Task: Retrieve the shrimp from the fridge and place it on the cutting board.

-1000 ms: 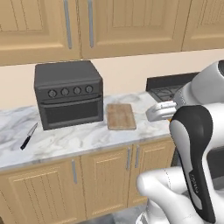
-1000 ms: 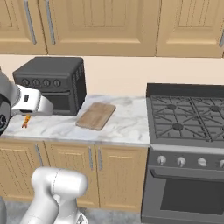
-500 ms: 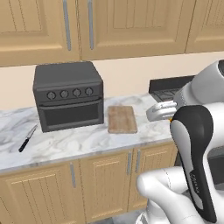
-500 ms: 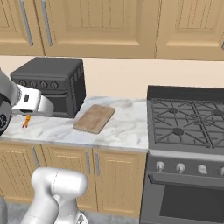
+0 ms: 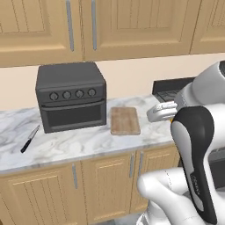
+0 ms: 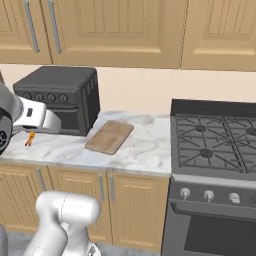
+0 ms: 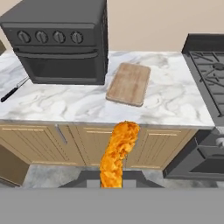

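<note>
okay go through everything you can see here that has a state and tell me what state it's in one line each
Two-finger gripper: shut on the shrimp.
Tiny orange curved shrimp: held in the air, short of the counter.
Flat rectangular light-brown wooden cutting board: lying flat on the marble counter, bare.
Dark grey toaster oven with knobs: door closed.
Black-handled knife: lying flat on the counter.
Upper wooden cabinets: doors closed.
Stove: oven door closed.

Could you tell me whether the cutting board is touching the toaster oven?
Apart: the hand view shows bare marble counter between the cutting board and the toaster oven.
</note>
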Available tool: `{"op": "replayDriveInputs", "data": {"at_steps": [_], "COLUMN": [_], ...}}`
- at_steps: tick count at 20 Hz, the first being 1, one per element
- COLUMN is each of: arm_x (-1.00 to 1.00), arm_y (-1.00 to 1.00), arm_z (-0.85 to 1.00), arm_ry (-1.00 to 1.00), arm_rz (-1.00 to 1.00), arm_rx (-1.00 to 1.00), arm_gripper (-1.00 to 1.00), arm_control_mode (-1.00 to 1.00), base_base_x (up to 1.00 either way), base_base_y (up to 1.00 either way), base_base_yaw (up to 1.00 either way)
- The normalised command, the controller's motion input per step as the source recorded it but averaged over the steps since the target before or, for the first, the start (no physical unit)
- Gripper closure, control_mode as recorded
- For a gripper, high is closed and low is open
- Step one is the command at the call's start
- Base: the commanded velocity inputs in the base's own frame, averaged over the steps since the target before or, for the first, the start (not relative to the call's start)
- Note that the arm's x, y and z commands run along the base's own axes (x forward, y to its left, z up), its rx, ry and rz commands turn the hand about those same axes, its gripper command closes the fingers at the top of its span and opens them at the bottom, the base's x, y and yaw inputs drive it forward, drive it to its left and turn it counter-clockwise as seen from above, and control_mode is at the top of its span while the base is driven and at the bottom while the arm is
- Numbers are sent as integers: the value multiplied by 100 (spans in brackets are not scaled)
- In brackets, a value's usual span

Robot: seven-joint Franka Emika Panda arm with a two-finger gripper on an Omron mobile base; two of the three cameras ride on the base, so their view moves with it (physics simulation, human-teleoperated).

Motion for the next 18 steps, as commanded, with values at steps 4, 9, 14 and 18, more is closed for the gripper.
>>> {"op": "replayDriveInputs", "data": {"at_steps": [4, 9, 14, 18], "arm_x": [0, 0, 0, 0], "arm_y": [0, 0, 0, 0], "arm_z": [0, 0, 0, 0], "arm_ry": [0, 0, 0, 0], "arm_rz": [0, 0, 0, 0], "arm_rx": [0, 0, 0, 0], "arm_gripper": [100, 100, 100, 100], "arm_control_mode": [100, 100, 100, 100], "base_base_x": [49, 45, 14, 0], "base_base_y": [0, 0, 0, 0], "base_base_yaw": [8, 9, 2, 0]}}
